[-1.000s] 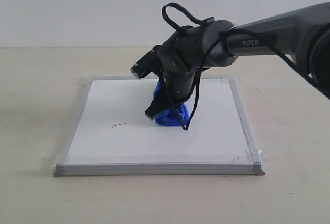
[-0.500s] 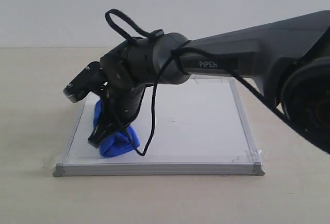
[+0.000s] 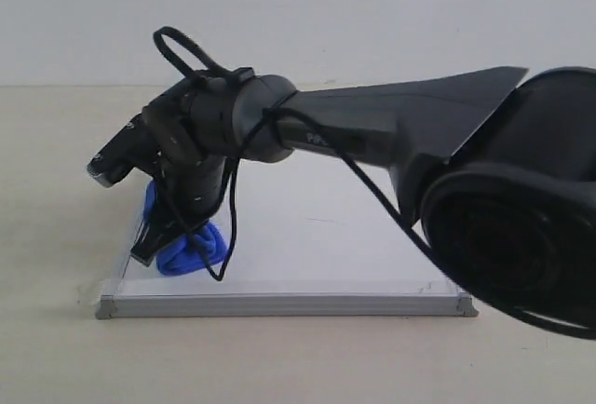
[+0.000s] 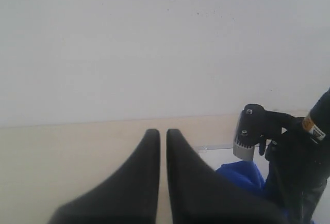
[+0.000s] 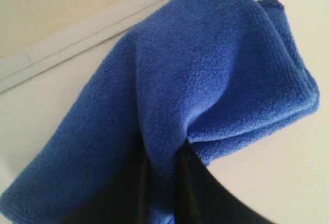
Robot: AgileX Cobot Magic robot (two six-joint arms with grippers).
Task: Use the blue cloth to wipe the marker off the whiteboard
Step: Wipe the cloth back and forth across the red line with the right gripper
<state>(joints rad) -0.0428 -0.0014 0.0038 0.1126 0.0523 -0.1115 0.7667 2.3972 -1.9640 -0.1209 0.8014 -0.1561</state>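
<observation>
The whiteboard [image 3: 354, 246] lies flat on the table, framed in grey. My right gripper [image 3: 160, 244] reaches across to the board's near left corner and is shut on the blue cloth [image 3: 191, 255], which it presses onto the board. In the right wrist view the cloth [image 5: 206, 69] bunches between the dark fingers [image 5: 206, 193], with the board's frame [image 5: 77, 38] just beyond. No marker line shows on the bare board; arm and cloth cover the spot by the left edge. My left gripper [image 4: 163, 131] hangs shut and empty above the table, off the board's side, with the cloth [image 4: 242, 175] in its view.
The right arm's long dark body [image 3: 391, 134] spans the board from the right, and its big base joint [image 3: 512, 246] fills the near right. A black cable [image 3: 228, 227] dangles beside the cloth. Beige table [image 3: 56, 190] surrounds the board.
The right gripper has dragged the blue cloth from the board's middle leftward and nearer, to the near left corner, passing over where the short dark marker line lay. That line no longer shows.
</observation>
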